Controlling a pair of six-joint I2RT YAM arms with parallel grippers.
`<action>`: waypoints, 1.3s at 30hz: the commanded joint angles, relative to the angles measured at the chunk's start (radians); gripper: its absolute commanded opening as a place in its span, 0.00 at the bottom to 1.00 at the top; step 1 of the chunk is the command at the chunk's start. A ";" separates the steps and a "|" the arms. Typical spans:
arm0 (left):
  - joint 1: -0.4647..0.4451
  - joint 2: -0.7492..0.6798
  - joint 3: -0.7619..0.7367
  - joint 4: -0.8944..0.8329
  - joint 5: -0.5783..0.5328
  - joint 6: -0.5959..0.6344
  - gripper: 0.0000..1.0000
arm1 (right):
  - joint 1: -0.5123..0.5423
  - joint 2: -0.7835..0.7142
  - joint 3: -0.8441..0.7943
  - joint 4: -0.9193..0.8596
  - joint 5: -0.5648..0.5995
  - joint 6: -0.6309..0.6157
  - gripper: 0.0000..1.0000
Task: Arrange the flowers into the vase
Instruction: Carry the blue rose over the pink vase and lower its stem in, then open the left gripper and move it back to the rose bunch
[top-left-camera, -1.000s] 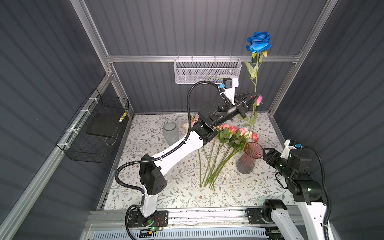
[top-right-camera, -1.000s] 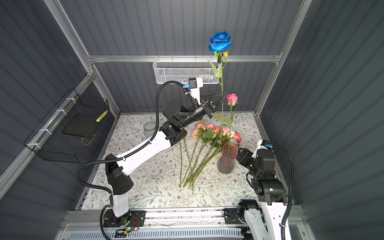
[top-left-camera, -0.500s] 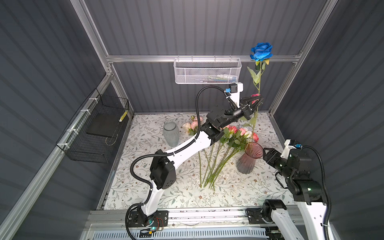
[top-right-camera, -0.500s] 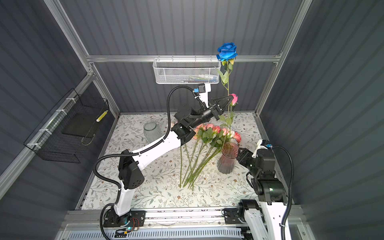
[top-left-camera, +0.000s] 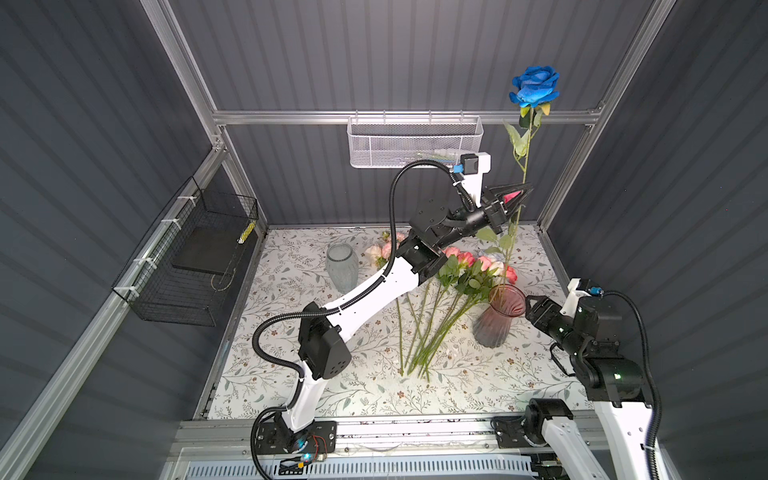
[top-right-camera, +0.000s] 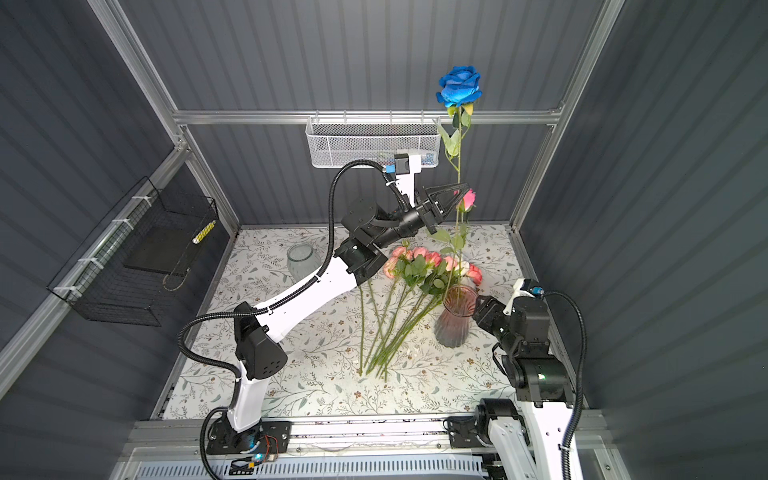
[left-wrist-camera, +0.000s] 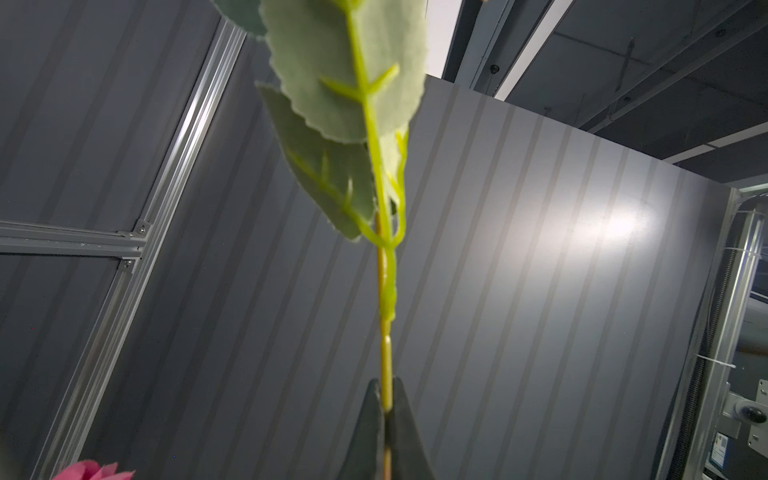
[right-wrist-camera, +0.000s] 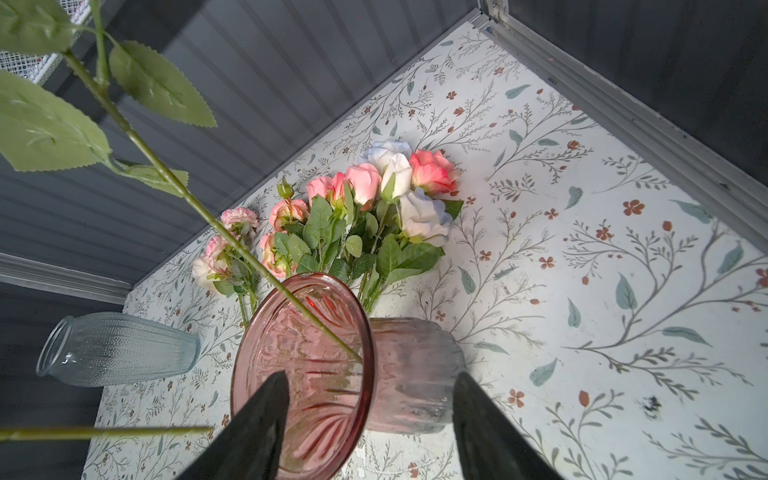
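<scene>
Floral-print tabletop (top-left-camera: 291, 353); left hand (top-left-camera: 525, 192) pinched on thin blue rose stem (top-left-camera: 527, 158), right hand (right-wrist-camera: 372, 376) spread astride ribbed pink vase (top-left-camera: 494, 328), grip unclear

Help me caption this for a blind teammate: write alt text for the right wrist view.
A pink glass vase fills the foreground between the spread jaws of the right gripper, with a leafy green stem slanting into its mouth. Behind it, pink, peach and white roses lie on the floral-patterned table, a clear glass vase nearby.
</scene>
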 joint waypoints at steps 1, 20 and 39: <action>-0.005 -0.006 0.022 0.011 0.020 -0.001 0.00 | 0.001 -0.009 0.000 0.007 -0.002 0.002 0.64; -0.008 0.073 0.020 0.172 -0.022 -0.068 0.00 | 0.001 -0.023 -0.010 0.004 0.019 -0.010 0.65; -0.052 -0.046 -0.390 0.239 -0.023 0.063 0.12 | 0.001 -0.027 -0.011 0.010 0.008 -0.011 0.66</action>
